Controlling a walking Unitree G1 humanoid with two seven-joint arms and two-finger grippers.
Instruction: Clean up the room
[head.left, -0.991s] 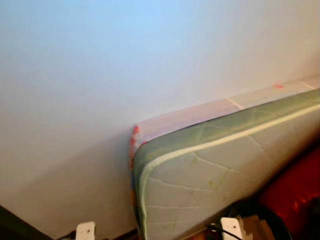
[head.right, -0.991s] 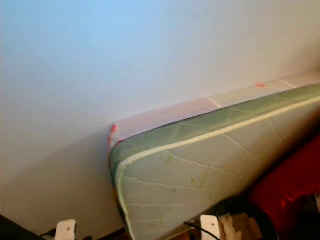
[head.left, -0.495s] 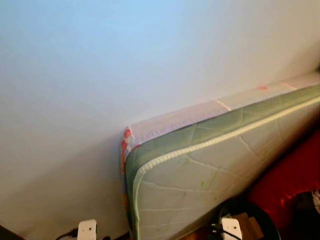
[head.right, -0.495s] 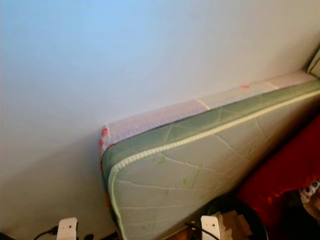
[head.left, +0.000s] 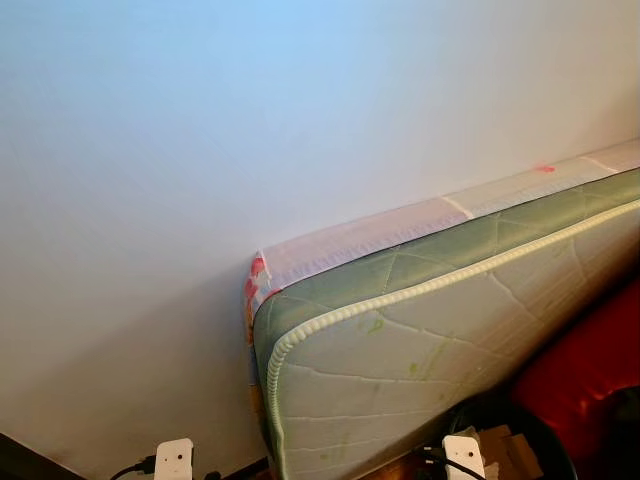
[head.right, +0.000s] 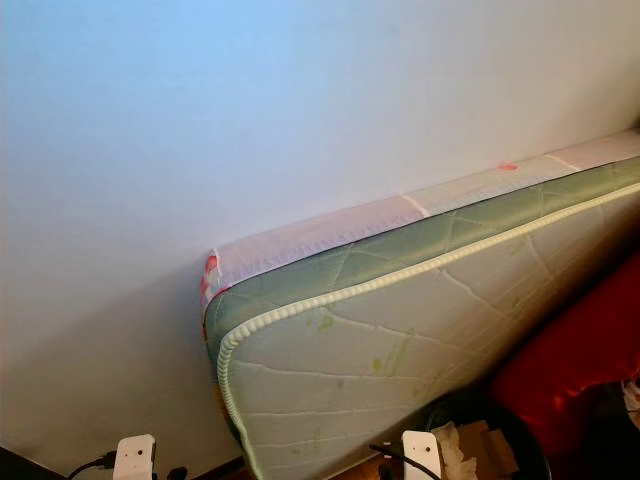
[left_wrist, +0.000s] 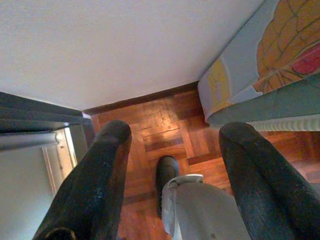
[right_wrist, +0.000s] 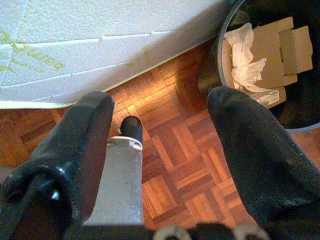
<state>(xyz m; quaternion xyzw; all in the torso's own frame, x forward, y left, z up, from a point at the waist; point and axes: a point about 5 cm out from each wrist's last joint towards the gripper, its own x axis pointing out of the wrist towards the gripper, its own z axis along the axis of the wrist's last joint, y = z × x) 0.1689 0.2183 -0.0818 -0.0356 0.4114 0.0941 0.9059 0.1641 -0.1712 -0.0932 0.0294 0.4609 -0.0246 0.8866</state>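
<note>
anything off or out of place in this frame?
Yes: a quilted green-and-white mattress stands on its long edge, leaning against the white wall instead of lying flat. Beside it a black round bin holds crumpled white paper and flattened brown cardboard. Both grippers, left and right, hang open above the parquet floor.

No text, label, brand or number can be read anywhere. The mattress bears faint green lettering, too blurred to read. The cardboard in the bin has a small printed label.
</note>
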